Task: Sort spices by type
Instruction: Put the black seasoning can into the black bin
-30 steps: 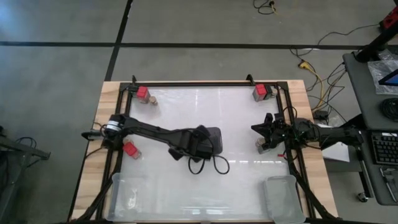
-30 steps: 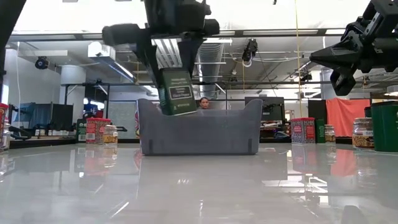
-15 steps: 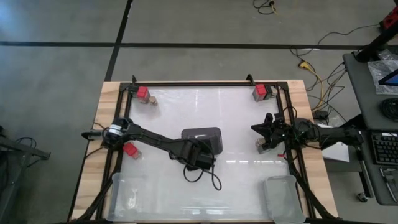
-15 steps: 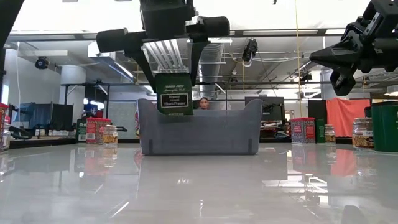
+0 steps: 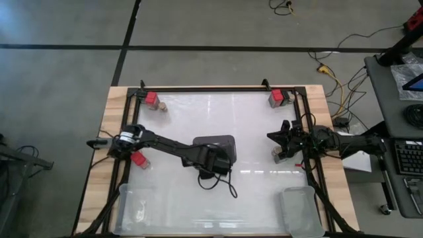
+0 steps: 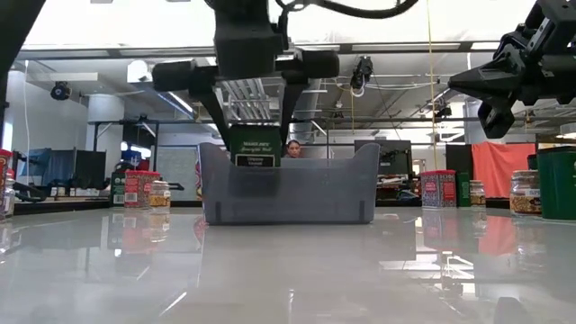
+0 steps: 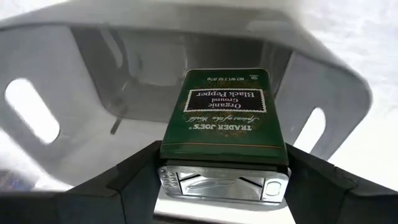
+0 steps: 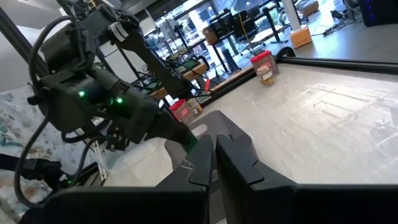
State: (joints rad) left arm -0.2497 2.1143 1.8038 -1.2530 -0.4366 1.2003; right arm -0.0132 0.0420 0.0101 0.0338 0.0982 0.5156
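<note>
The left gripper (image 7: 221,177) clamps a green black pepper tin (image 7: 224,115), lowered partly into the grey bin (image 6: 288,189) at mid-table. The right gripper (image 8: 213,163) waits closed by the right edge.

Green pepper tin (image 7: 222,112) (left gripper (image 7: 221,177)) now lower, seemingly inside grey holder (image 6: 288,187).
</note>
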